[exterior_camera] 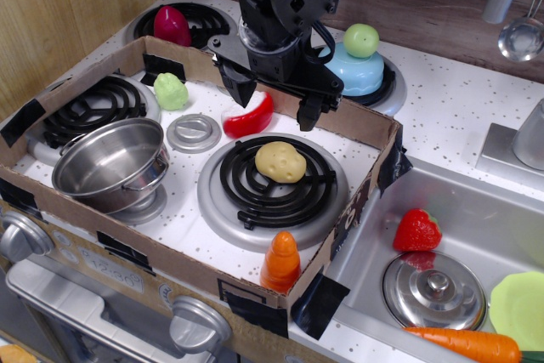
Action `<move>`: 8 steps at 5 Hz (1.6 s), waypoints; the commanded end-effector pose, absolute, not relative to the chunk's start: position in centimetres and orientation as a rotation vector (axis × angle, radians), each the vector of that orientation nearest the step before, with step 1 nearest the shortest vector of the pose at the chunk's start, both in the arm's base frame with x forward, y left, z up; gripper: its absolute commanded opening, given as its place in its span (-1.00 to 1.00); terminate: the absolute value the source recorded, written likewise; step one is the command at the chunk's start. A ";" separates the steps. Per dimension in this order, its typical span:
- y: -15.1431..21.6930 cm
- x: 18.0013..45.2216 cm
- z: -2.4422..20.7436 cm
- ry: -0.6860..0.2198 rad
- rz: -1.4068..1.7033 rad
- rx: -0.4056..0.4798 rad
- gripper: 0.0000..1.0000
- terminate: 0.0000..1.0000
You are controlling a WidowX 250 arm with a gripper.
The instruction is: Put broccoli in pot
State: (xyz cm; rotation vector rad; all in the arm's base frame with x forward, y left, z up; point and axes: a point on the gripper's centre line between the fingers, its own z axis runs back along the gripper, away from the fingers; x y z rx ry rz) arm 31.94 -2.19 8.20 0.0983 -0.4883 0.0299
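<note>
Nearest, an orange bottle-shaped toy point(281, 263) stands at the near edge of the cardboard wall point(357, 201) that rings the stove surface point(183, 227). To the right, in the sink point(484, 210), lie a carrot point(467, 344), a steel lid point(433, 290) and a strawberry point(417, 230). On the left, the pot point(110, 163) sits tilted on the near-left burner. A potato point(280, 161) rests on the near-right burner point(274, 183). Farther back, a red-and-white piece point(249, 116) lies below the gripper point(274, 95), whose fingers point(239, 84) hang released, holding nothing. The broccoli point(170, 91) sits left of them, beside the near-left burner, well apart from the pot.
</note>
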 end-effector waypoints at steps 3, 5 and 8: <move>-1.3 33.0 8.3 -0.403 0.062 0.088 1.00 -1.00; 2.0 35.4 8.7 -0.365 0.051 0.084 1.00 -1.00; 7.1 34.6 7.7 -0.285 0.134 0.145 1.00 -1.00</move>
